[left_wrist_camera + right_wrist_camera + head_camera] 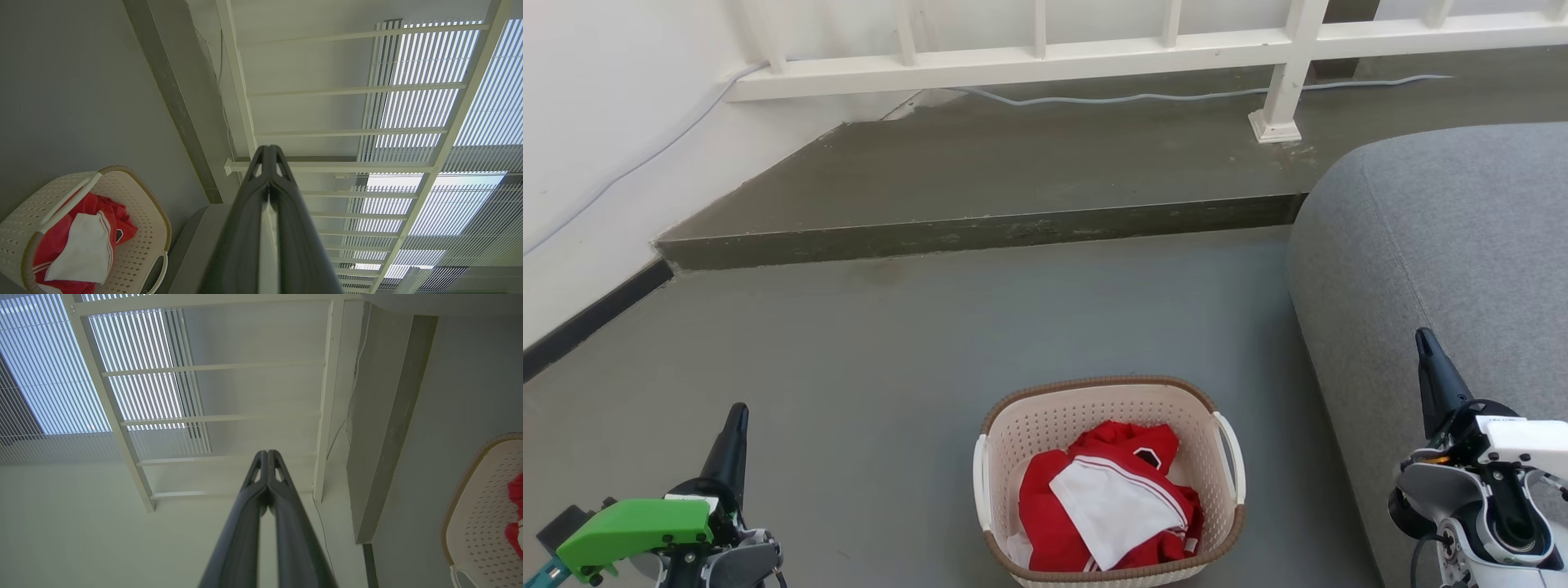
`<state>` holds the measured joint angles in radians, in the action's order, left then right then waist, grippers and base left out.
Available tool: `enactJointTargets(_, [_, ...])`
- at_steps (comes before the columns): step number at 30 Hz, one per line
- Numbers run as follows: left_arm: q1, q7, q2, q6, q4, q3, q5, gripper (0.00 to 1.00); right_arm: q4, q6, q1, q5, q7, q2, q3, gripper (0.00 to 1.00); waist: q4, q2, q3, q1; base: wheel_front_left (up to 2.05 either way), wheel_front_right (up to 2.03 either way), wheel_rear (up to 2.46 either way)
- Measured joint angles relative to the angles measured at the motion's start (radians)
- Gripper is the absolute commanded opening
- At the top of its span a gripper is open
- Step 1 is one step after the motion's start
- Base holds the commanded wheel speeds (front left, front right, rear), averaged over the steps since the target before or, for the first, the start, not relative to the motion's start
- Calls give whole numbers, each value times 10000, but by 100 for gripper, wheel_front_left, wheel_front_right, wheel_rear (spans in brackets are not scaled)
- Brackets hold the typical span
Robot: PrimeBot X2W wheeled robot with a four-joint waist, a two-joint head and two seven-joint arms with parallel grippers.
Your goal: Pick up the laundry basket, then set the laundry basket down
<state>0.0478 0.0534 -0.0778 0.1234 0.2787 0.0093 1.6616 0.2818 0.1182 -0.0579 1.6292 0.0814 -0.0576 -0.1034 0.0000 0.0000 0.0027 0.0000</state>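
Basket — one — between left pincer and right pincer, both closed

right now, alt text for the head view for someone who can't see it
A cream basket holding red and white clothes sits on the grey floor between the left tool and right tool, both closed. A grey sofa stands at right, a white railing behind.

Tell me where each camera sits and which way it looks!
Head view: on the robot's head, facing forward and down at the laundry basket; left gripper and right gripper at lower corners.
Left wrist view: on the left wrist, facing along its shut fingers toward the railing.
Right wrist view: on the right wrist, along its shut fingers toward the railing.
All three share the laundry basket and railing.
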Motion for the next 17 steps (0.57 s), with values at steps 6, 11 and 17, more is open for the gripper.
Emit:
enactJointTargets(6, [2, 2, 0, 0, 4, 6, 0, 0, -2, 6, 0, 0, 0, 0, -4, 0, 0, 0, 0, 0, 0, 0, 0])
enactJointTargets(11, [15, 44, 0, 0, 4, 12, 0, 0, -4, 6, 0, 0, 0, 0, -10, 0, 0, 0, 0, 0, 0, 0, 0])
enactJointTargets(17, [64, 44, 0, 0, 2, 19, 0, 0, -4, 8, 0, 0, 0, 0, -13, 0, 1, 0, 0, 0, 0, 0, 0])
